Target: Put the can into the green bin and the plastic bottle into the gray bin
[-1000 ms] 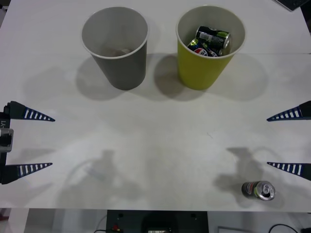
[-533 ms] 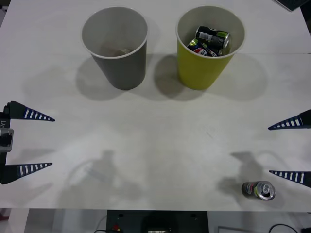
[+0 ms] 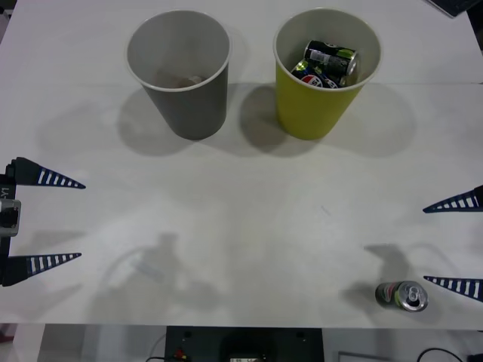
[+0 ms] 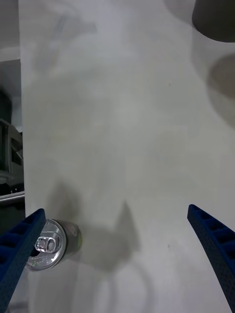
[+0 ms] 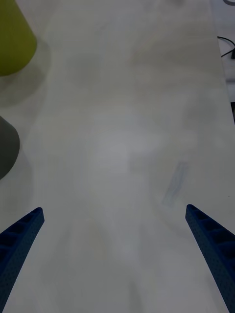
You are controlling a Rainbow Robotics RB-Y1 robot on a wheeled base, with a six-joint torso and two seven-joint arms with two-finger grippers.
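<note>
The can (image 3: pixel 401 296) lies on its side near the table's front right corner, its silver top toward the camera. In the right wrist view the can (image 4: pixel 51 242) lies just off one blue finger (image 4: pixel 22 249). My right gripper (image 3: pixel 453 244) is open, at the table's right edge, just behind and to the right of the can, with nothing between its fingers. My left gripper (image 3: pixel 79 220) waits open at the left edge. The green bin (image 3: pixel 309 113) stands at the back right, the gray bin (image 3: pixel 192 109) to its left. The plastic bottle is out of view.
Inside the green bin lie a dark can (image 3: pixel 330 55) and a Pepsi can (image 3: pixel 313 77). The white table (image 3: pixel 241 226) spreads bare between the bins and the grippers. The front edge runs close to the can. Dark equipment (image 4: pixel 9 142) sits below that edge.
My right gripper has moved back toward the table's front edge and a little outward, closer to the can. The can, the bins and the left gripper have not moved.
</note>
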